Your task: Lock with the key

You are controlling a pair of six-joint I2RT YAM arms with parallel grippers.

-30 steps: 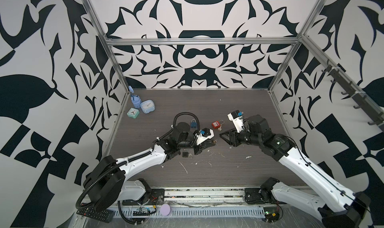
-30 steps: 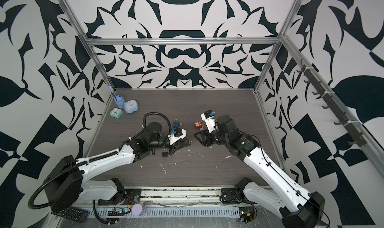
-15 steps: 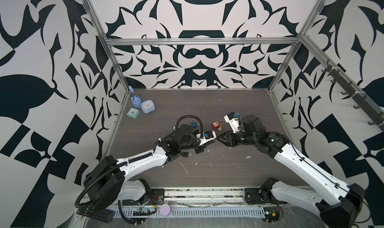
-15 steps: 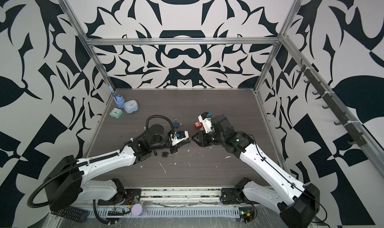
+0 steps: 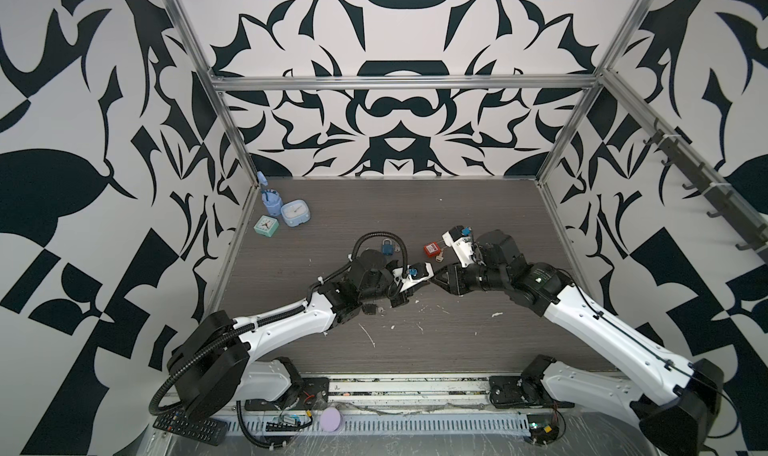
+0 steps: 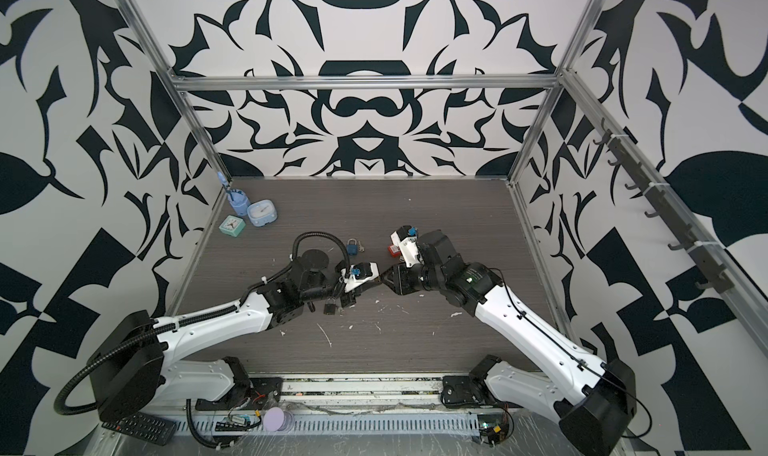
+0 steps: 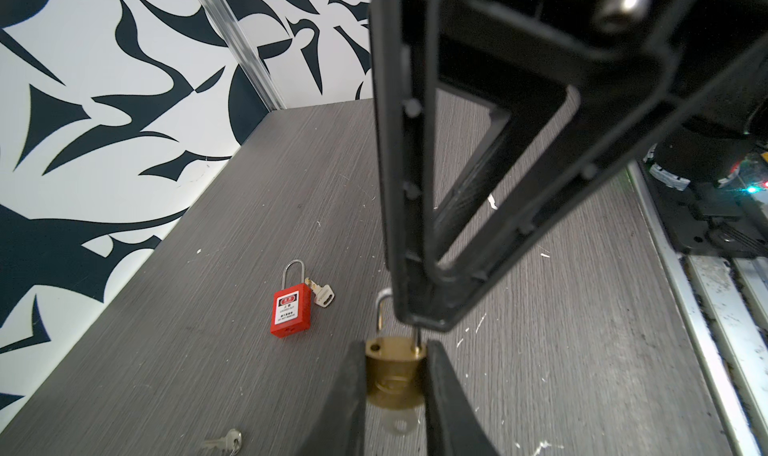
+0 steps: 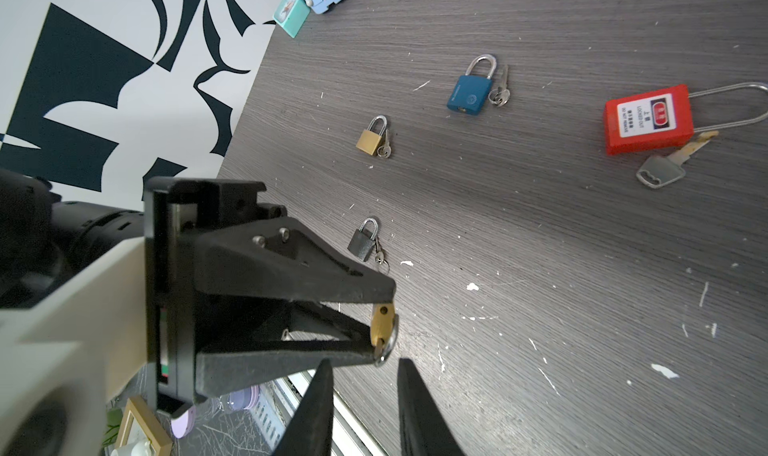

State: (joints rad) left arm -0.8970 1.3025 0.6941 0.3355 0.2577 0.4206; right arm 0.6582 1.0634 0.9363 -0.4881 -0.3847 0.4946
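Now, with your left gripper (image 8: 385,326) pinching the brass padlock (image 7: 395,371), centre the right gripper (image 8: 363,362), its 2 fingers slightly spread, on the raised shackle (image 7: 380,308) and press it squarely home.

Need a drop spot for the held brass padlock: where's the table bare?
Bare: table strip between back wall and red padlock; near strip along front rail. Crowded: centre, around left gripper holding brass padlock, right gripper, blue padlock, black padlock. Clocks fill far-left corner.
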